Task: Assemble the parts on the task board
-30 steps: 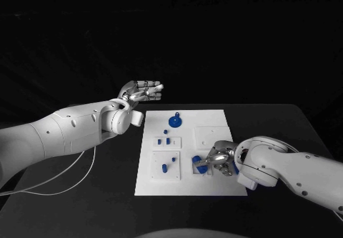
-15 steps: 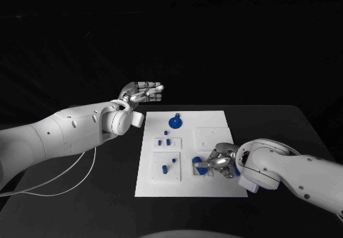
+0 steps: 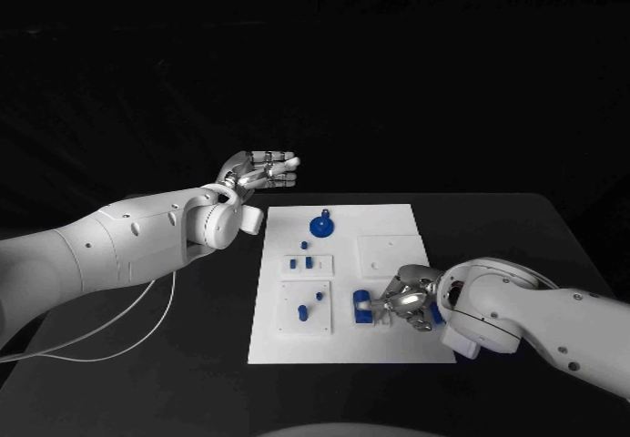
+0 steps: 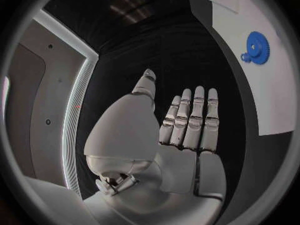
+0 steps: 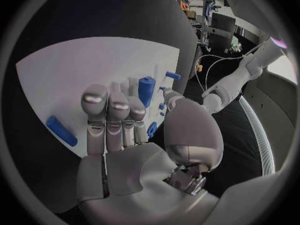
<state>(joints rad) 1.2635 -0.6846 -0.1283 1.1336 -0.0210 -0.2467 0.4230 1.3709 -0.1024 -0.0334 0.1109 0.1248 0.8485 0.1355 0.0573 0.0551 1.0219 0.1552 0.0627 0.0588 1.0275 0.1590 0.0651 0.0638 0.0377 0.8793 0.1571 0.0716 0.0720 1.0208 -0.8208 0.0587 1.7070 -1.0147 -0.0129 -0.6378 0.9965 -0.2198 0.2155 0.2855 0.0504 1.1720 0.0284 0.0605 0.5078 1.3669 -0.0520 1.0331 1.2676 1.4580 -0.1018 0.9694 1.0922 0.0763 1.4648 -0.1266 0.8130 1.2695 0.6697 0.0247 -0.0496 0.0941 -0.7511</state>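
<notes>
Reaching, your right hand (image 3: 404, 302), fingers closed and empty, had the upright blue part (image 3: 362, 308) just at its nine o'clock.

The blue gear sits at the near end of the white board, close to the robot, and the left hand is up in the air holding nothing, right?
Not quite. The head view shows the blue gear at the white board's far end. The left hand is indeed raised, holding nothing.

The task board (image 3: 394, 218) near right area is blocked by the right hand (image 3: 404, 299); the far edge is left unobstructed.
</notes>
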